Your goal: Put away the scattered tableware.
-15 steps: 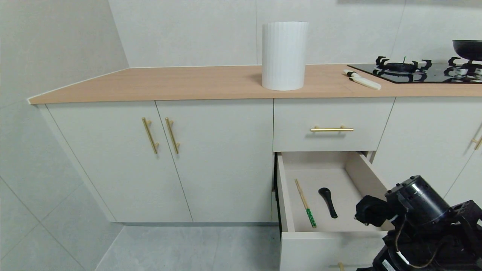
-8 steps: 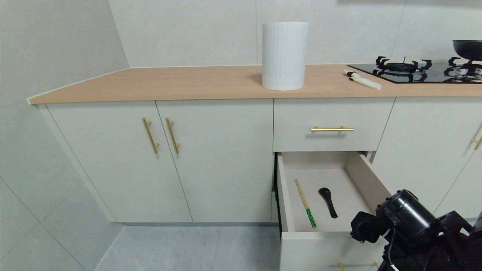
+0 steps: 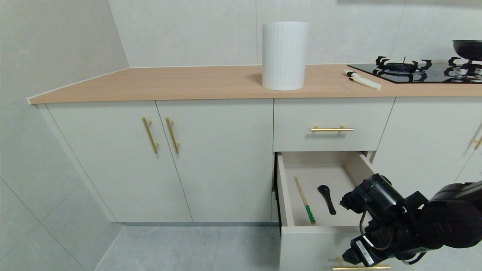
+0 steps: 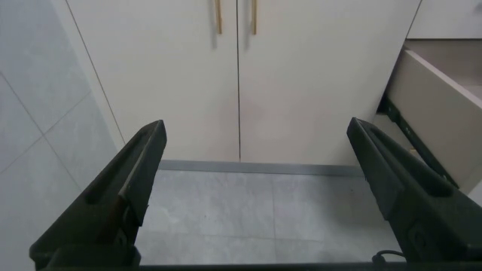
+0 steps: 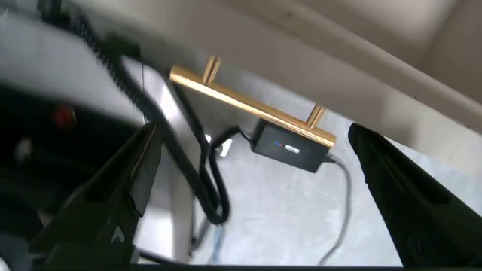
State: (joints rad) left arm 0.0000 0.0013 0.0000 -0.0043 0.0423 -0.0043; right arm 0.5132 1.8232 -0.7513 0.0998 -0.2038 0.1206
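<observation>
In the head view, the open drawer (image 3: 285,195) holds the chopsticks (image 3: 305,203) and the black spoon (image 3: 327,198), side by side and apart. In the left wrist view, my left gripper (image 4: 256,132) gapes wide and empty before the cupboard doors (image 4: 301,75). In the right wrist view, my right gripper (image 5: 252,143) is spread wide and holds nothing; the gold handle (image 5: 252,105) shows between its fingers.

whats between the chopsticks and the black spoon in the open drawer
Nothing. In the head view, a bare strip of the drawer floor separates the chopsticks from the black spoon; they lie apart, not touching.
</observation>
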